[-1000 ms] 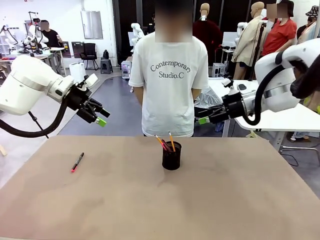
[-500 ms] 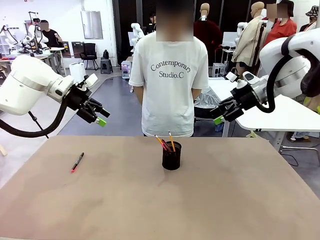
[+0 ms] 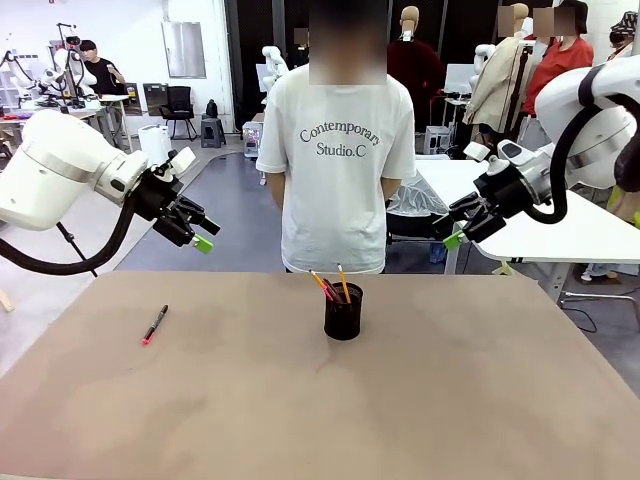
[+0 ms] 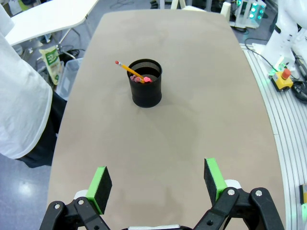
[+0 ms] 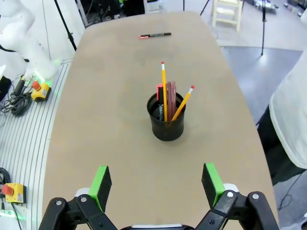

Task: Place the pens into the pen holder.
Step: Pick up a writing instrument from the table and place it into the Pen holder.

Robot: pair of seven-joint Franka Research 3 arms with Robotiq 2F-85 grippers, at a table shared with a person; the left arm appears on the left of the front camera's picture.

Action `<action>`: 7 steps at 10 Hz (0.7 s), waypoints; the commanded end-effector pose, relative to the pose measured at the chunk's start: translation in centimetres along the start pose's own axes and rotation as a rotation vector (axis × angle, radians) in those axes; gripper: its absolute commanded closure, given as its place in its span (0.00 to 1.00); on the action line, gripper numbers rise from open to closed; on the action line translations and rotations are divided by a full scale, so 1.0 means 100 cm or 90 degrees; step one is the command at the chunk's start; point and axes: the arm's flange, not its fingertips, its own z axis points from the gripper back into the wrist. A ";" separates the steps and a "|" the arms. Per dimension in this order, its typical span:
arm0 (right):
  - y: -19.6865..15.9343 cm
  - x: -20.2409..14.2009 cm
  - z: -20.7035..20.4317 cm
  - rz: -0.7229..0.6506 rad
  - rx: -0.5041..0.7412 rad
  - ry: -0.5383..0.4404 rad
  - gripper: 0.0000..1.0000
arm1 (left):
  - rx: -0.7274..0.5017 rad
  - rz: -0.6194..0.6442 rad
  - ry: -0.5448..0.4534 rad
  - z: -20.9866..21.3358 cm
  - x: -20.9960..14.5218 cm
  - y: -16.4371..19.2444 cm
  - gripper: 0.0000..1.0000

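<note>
One pen holder (image 5: 166,128), four pens (image 5: 163,86), one black marker (image 5: 155,35).

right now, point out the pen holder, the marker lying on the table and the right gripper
pen holder (image 3: 343,318): front view, on its mesh wall
black marker (image 3: 155,324): front view, middle of its barrel
right gripper (image 5: 156,178): right wrist view, midway between its open fingertips
</note>
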 end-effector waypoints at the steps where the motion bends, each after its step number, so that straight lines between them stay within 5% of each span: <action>1: 0.001 0.002 -0.002 0.002 0.001 0.001 0.00 | 0.003 0.002 -0.005 0.001 0.001 0.000 0.00; 7: 0.001 0.002 -0.002 0.002 0.001 0.001 0.00 | 0.003 0.002 -0.005 0.001 0.001 0.000 0.00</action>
